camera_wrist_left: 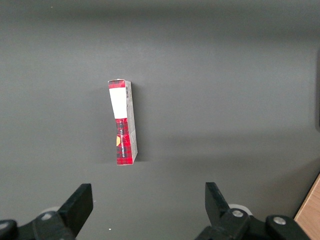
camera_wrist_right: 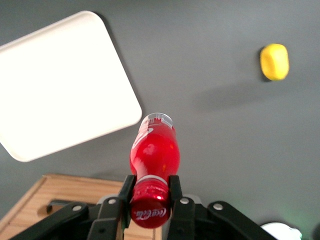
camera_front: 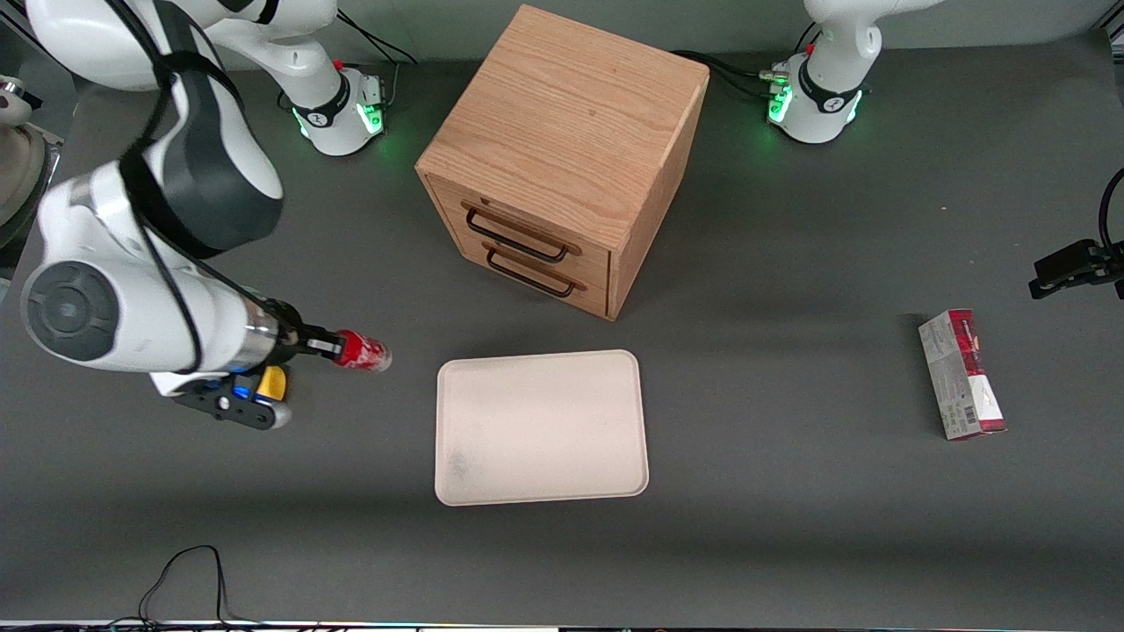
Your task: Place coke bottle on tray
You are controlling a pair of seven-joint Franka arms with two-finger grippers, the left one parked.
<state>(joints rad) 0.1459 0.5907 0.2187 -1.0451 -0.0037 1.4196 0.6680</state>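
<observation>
My right gripper [camera_front: 329, 348] is shut on the coke bottle [camera_front: 363, 351], a small red bottle with white script, held by its neck above the table. The bottle hangs roughly upright, its clear base pointing down. In the right wrist view the black fingers [camera_wrist_right: 126, 192] clamp just under the red cap of the bottle [camera_wrist_right: 155, 152]. The cream-white tray [camera_wrist_right: 65, 90] lies flat on the grey table, in front of the wooden drawer cabinet [camera_front: 562, 158], and holds nothing. The bottle hangs apart from the tray, toward the working arm's end.
A yellow oval lump [camera_front: 272, 383] lies on the table under my wrist and also shows in the right wrist view [camera_wrist_right: 274, 61]. A red-and-grey carton [camera_front: 962, 373] lies toward the parked arm's end of the table.
</observation>
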